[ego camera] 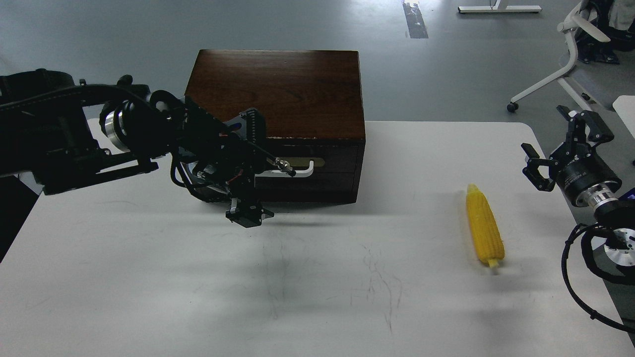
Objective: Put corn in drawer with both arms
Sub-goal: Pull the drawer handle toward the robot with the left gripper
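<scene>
The corn [484,226] lies on the white table at the right, tapered end away from me, pale stub toward me. The drawer [317,171] of the dark brown wooden box [278,91] is closed; its white bar handle [302,172] shows on the brass plate. My left gripper [258,168] is open in front of the drawer's left part, with its fingers spread above and below the handle. One thin silver-tipped finger [284,164] lies across the handle's right half. My right gripper [558,144] is open and empty at the table's right edge, up and right of the corn.
The white table [317,277] reaches from the box to the near edge. The box stands at the table's back, left of the middle. A white office chair base [560,64] stands on the grey floor at the back right. Loose black cable [580,277] hangs by my right arm.
</scene>
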